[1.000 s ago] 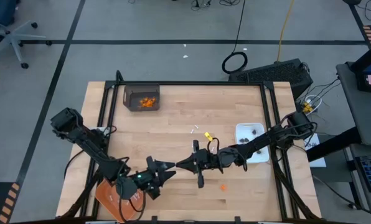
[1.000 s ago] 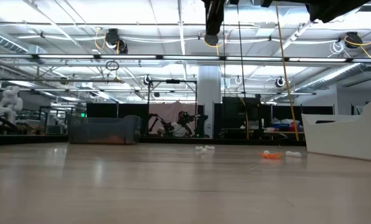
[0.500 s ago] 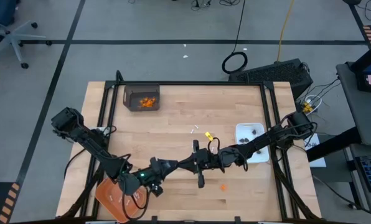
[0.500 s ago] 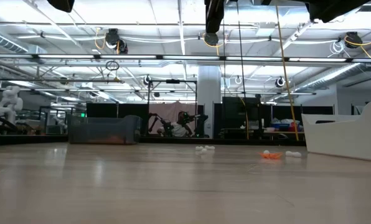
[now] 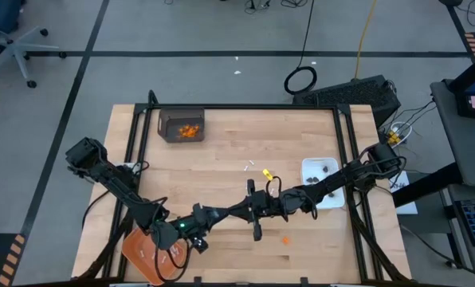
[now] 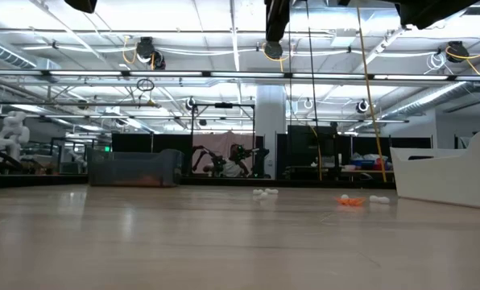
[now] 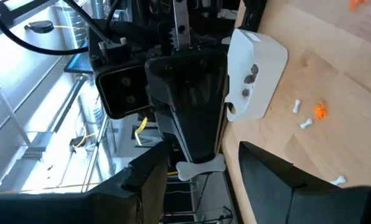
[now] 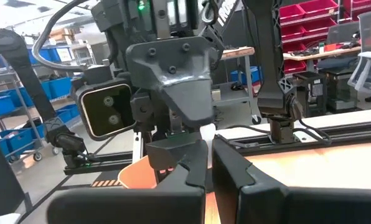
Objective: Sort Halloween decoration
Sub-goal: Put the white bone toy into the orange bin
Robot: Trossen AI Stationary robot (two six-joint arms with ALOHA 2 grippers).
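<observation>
Handover is happening above the worktop (image 5: 221, 159): right end effector (image 7: 198, 167) is pinching a white stick (image 7: 201, 167), tip to tip with the left end effector (image 5: 220, 214), whose fingers are standing apart around it.

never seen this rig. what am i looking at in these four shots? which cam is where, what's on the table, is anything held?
Two dark robot arms work at a wooden table. The high view looks straight down on it, the low view looks level across the tabletop, and each wrist view rides on one arm.

On the table are a dark bin of orange bits, a white rectangular dish with a few dark bits, a flat orange tray and some loose pieces.

Mid-table, the right gripper is shut on a small white bone-shaped stick. The left gripper is open around it and, judging by the left wrist view, not touching it.
</observation>
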